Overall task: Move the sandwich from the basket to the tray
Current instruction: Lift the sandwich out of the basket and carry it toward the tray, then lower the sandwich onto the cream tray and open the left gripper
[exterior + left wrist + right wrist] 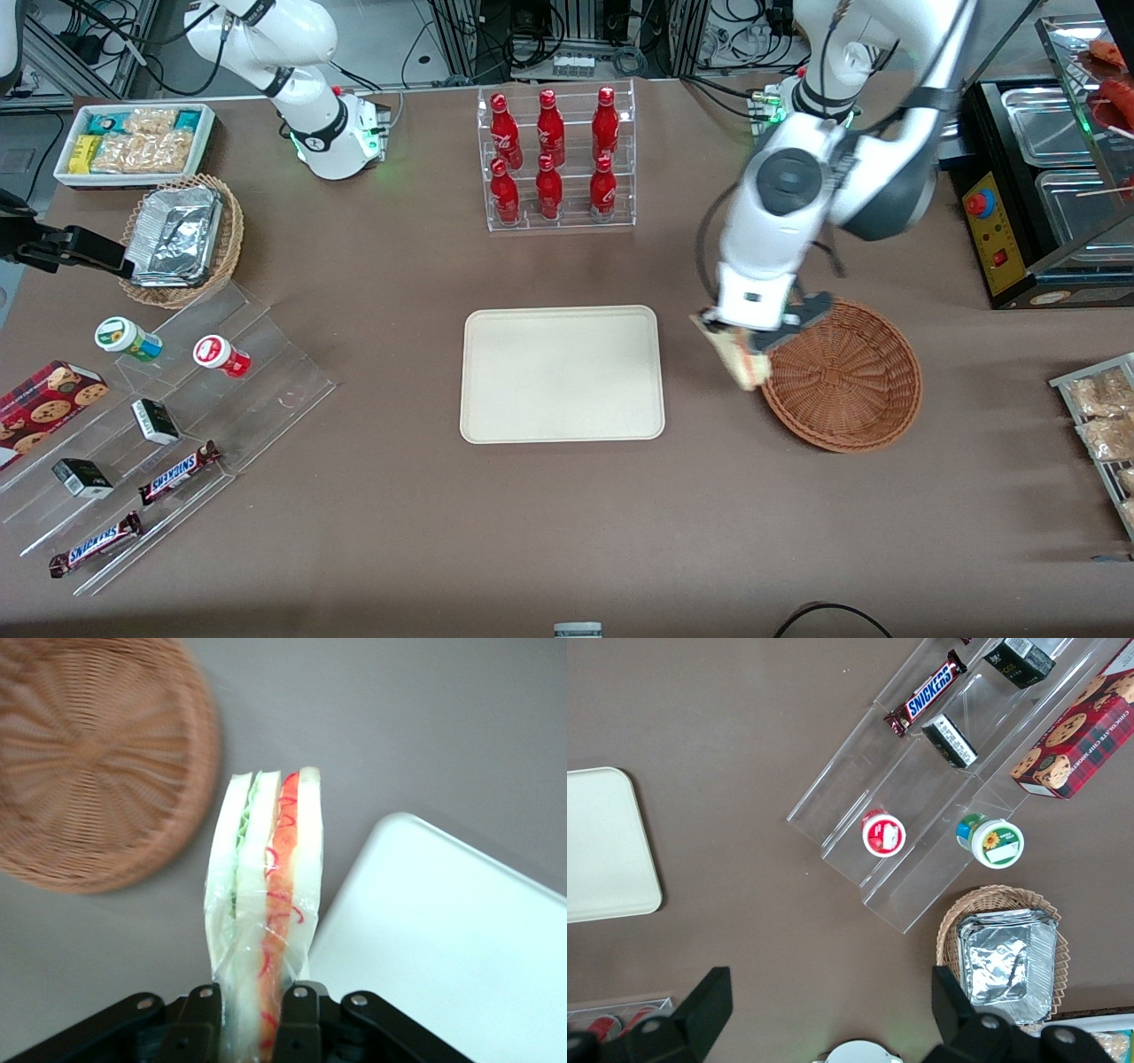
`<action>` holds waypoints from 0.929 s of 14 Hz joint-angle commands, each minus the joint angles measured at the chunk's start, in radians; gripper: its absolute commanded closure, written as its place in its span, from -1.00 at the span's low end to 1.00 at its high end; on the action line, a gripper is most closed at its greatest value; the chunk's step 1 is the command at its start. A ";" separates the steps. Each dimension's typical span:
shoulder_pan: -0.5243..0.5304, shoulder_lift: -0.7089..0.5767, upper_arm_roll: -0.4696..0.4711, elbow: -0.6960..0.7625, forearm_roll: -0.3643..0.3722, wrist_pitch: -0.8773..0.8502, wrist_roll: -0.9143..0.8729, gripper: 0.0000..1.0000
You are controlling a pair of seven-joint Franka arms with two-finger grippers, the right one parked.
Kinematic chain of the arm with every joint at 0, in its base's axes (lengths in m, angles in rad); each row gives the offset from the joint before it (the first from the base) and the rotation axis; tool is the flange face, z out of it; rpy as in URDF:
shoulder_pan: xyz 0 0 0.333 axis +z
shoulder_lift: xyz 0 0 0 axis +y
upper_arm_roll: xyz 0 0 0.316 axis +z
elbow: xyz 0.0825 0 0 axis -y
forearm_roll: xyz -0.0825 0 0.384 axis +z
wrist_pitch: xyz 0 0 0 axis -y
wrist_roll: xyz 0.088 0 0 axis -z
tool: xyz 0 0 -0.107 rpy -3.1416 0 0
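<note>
The brown desk (567, 532) carries the cream tray (562, 373) at its middle and the round wicker basket (846, 377) toward the working arm's end. The hand (753, 341) is held above the gap between them, at the basket's rim, clenched on the wrapped sandwich (266, 904), which hangs clear of the basket. The sandwich should be carried level until fully over the tray's bare middle, lowered close to the surface, and only then let go, so it is not dropped on the rim.
</note>
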 commanded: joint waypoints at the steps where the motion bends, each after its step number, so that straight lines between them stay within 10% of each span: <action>1: -0.125 0.185 0.013 0.204 0.006 -0.028 -0.011 1.00; 13: -0.275 0.538 -0.022 0.405 0.129 0.157 0.088 1.00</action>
